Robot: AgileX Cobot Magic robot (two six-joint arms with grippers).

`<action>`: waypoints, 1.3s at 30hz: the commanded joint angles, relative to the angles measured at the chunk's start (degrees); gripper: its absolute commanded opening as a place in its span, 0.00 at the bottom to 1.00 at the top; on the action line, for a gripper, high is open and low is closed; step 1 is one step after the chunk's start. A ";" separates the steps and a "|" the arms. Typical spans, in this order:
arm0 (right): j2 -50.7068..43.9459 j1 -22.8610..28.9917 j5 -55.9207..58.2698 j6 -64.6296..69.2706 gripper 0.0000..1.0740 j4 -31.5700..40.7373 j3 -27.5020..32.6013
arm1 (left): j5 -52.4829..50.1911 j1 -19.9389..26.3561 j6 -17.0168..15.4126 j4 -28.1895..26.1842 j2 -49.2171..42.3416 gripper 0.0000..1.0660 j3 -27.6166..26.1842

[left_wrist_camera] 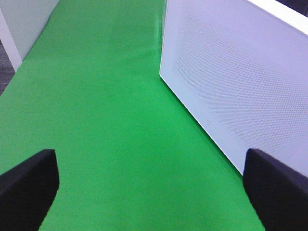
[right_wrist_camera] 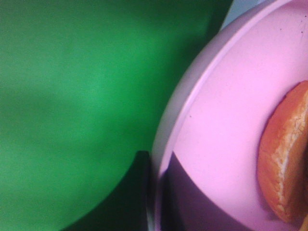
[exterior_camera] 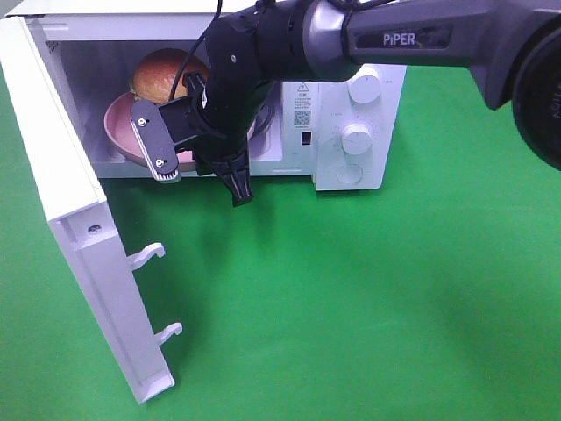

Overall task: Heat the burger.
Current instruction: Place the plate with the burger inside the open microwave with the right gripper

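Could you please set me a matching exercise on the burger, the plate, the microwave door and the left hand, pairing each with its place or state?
Things:
1. burger
2. plate
3. microwave door
4. left hand

Places or states:
A. pink, inside the microwave
B. open, holding nothing
C. resting on the plate
D. swung open

Pairs: 1-C, 2-A, 3-D, 4-B.
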 commanded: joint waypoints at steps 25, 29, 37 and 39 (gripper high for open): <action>3.09 -2.01 -6.30 1.83 0.00 -4.64 -6.02 | -0.57 -0.23 -0.11 0.00 -1.15 0.90 0.11; 3.09 -2.01 -7.28 1.83 0.00 -4.64 -6.02 | -0.57 -0.23 -0.11 0.00 -1.15 0.90 0.11; 3.09 -2.12 -7.96 1.32 0.00 -4.64 -6.02 | -0.57 -0.23 -0.11 0.00 -1.15 0.90 0.11; 3.09 -2.12 -7.96 1.32 0.00 -4.64 -6.02 | -0.57 -0.23 -0.11 0.00 -1.15 0.90 0.11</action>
